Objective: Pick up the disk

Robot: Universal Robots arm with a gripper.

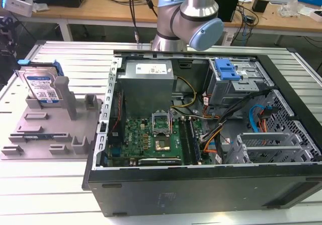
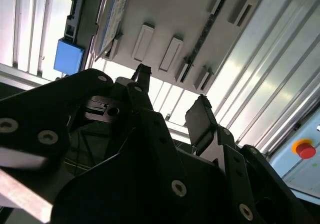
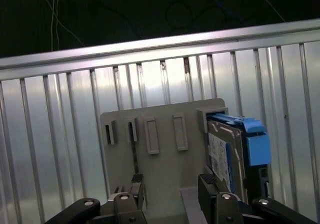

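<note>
Clearly open and empty, the black jaws hang over a grey holder [image 3: 162, 171], nothing caught between them in both wrist views. In the first wrist view the gap between the jaws frames bare holder plate, while the disk [image 3: 227, 154] stands on edge just beside one fingertip [image 3: 209, 185], not between the two; whether that fingertip touches it cannot be told. The disk sits in a slot at one end of the holder, its white-and-blue label showing and a blue rail along its side. In the exterior view the disk [image 1: 43, 86] leans nearly upright in the holder [image 1: 50, 134], which lies flat on a ribbed metal tabletop [image 1: 40, 184]. Just beside the holder, toward the exterior view's right, is an open computer case [image 1: 201, 190], its circuit board and cables exposed. The arm [image 1: 188, 13] rises behind the case.
</note>
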